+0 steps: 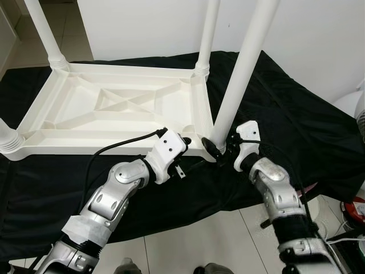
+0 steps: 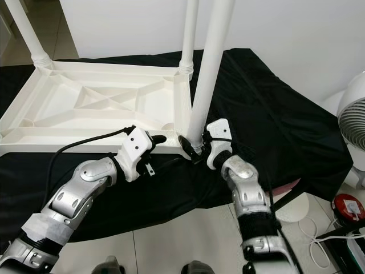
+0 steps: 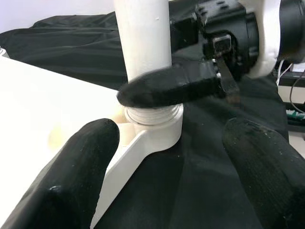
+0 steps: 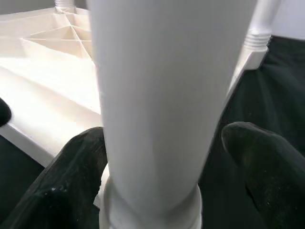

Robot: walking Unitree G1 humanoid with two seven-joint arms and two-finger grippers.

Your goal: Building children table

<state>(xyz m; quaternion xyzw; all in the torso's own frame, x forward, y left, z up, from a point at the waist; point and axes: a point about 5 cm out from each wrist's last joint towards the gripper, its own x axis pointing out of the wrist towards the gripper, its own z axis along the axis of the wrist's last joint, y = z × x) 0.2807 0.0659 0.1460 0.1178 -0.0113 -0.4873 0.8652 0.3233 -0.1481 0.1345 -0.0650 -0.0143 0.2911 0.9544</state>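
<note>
So the right gripper [image 1: 219,147] sits lower centre of the head view, fingers spread either side of the near table leg [image 1: 242,68] right at its threaded base; whether they actually pinch it, can't tell. That leg runs straight up toward the top of the frame from the near right corner of the upside-down table top [image 1: 114,108]. The left gripper [image 2: 162,141], fingers apart and empty, rests just left of that socket.

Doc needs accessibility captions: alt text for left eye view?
The right gripper is open around the base of a white table leg at a corner of the upturned white tabletop on black cloth; the left gripper rests beside it.
</note>
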